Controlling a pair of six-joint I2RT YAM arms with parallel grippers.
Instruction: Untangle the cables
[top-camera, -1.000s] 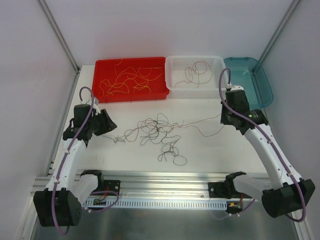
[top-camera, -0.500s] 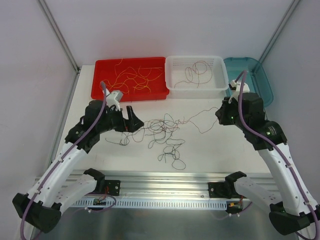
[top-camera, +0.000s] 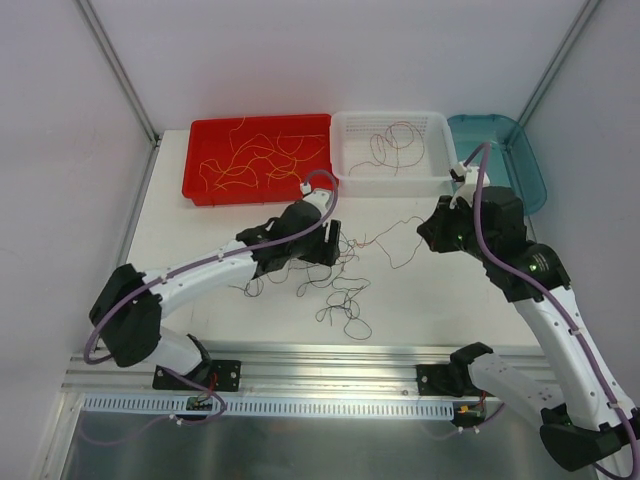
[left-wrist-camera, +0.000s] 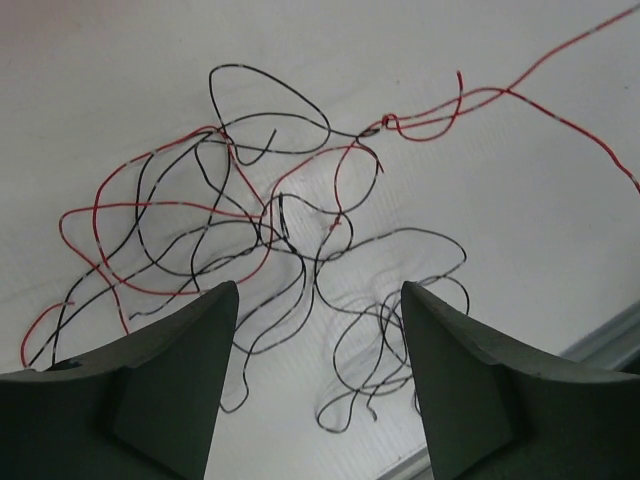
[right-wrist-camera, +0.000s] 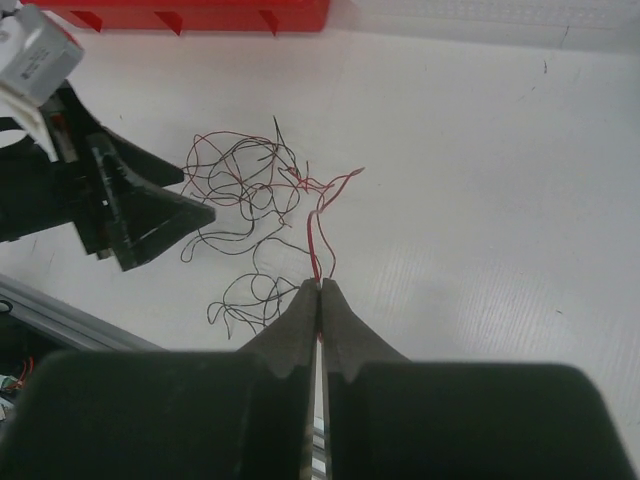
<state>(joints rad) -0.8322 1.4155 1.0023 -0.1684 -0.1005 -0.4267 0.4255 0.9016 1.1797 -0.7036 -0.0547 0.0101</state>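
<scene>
Red cable (right-wrist-camera: 316, 235) pinched in right gripper (right-wrist-camera: 320, 286) shows wrist-side and from above (left gripper (left-wrist-camera: 318, 292) spread over the tangle (left-wrist-camera: 250, 215)).

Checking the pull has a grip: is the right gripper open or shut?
Shut: the right gripper pinches a red cable. Its fingers meet, and the cable runs from their tips to the tangle.

cables (left-wrist-camera: 278, 222): I'm seeing red and black strands
tray (top-camera: 215, 197), far edge: I'm seeing red
basket (top-camera: 390, 185): I'm seeing white
bin (top-camera: 525, 185), far-right corner: I'm seeing teal
</scene>
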